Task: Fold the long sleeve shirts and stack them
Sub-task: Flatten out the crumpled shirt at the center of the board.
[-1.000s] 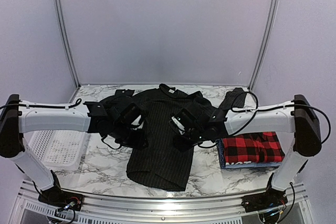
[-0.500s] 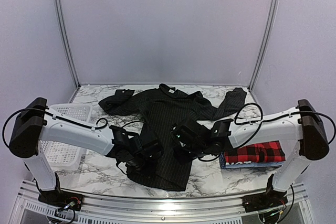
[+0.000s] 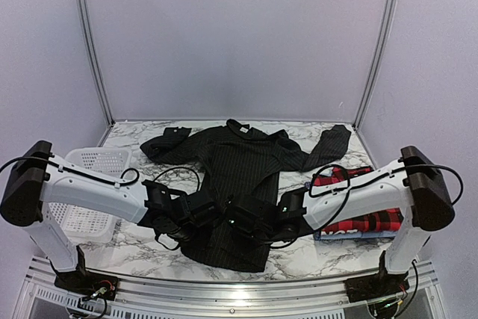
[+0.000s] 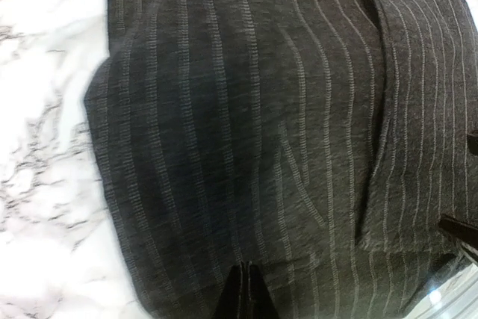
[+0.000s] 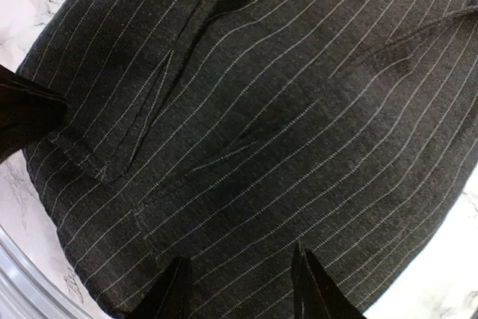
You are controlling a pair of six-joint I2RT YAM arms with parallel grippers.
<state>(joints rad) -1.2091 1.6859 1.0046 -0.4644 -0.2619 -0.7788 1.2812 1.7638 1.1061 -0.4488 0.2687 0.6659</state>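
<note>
The black pinstripe shirt (image 3: 243, 166) lies flat in the middle of the table, collar far, hem near, sleeves spread to both sides. My left gripper (image 3: 200, 214) is shut and empty, low over the shirt's lower left part (image 4: 246, 147); its tips (image 4: 247, 268) are pressed together. My right gripper (image 3: 240, 222) is open over the lower middle of the shirt (image 5: 284, 110), fingers (image 5: 173, 282) apart with only cloth below. The red-and-black plaid shirt (image 3: 366, 222) lies folded at the right on a blue folded one (image 3: 323, 234), partly hidden by my right arm.
A white mesh basket (image 3: 93, 166) stands at the left edge, behind my left arm. The marble table (image 3: 142, 244) shows bare beside the shirt's hem. The table's metal front rail (image 3: 239, 289) runs just below the hem. The two grippers are close together.
Both arms have swung down from the shirt's chest toward its hem and come closer together. The left gripper now sits beside the right one over the lower part of the shirt.
</note>
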